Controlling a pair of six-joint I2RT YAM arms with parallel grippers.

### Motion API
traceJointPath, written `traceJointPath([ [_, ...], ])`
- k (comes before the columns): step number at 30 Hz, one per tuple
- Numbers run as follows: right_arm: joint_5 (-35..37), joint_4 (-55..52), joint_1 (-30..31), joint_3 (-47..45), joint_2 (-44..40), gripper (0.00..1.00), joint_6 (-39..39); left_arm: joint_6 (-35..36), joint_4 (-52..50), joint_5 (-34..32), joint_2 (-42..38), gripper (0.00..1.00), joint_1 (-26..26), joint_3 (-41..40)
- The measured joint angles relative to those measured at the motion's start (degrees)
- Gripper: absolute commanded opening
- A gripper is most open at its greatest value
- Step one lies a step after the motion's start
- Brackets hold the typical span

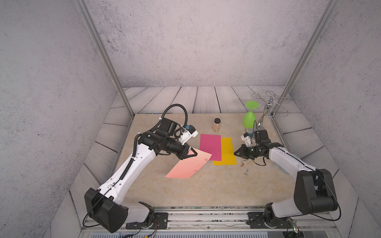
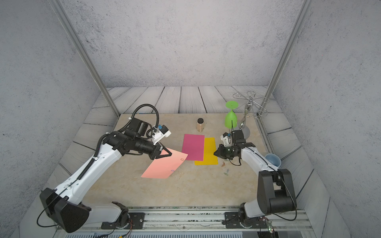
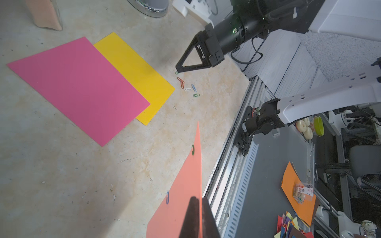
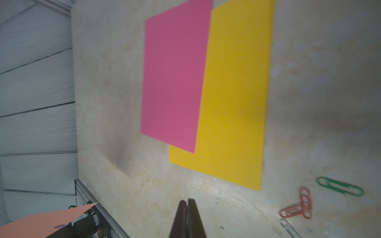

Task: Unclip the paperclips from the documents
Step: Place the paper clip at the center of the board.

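The salmon sheet (image 1: 188, 167) slants across the middle of the desk (image 1: 185, 189), with a green paperclip (image 3: 192, 149) and a blue paperclip (image 3: 167, 197) clipped along its right-hand edge. The left arm stretches high from the near left, and the left hand (image 1: 195, 154) is clamped on the sheet's far corner. To the right lie the loose paperclips (image 1: 244, 167). Just beyond them the right hand (image 1: 235, 153) points left — fingers pressed together, empty, tip low beside the yellow sheet (image 1: 226, 152). Farther in, the magenta sheet (image 1: 210, 146) overlaps the yellow's left side — both flat.
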Motion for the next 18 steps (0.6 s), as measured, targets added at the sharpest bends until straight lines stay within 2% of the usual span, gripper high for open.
traceJointPath([
  [9, 9.0, -1.4, -3.7, -4.7, 0.3, 0.02, 2.4, -1.8, 2.4, -2.3, 0.0, 0.0, 0.0, -0.3],
  [18, 12.6, 0.0, -4.5, -6.5, 3.6, 0.05, 3.1, -2.3, 3.7, -2.6, 0.0, 0.0, 0.0, -0.4],
])
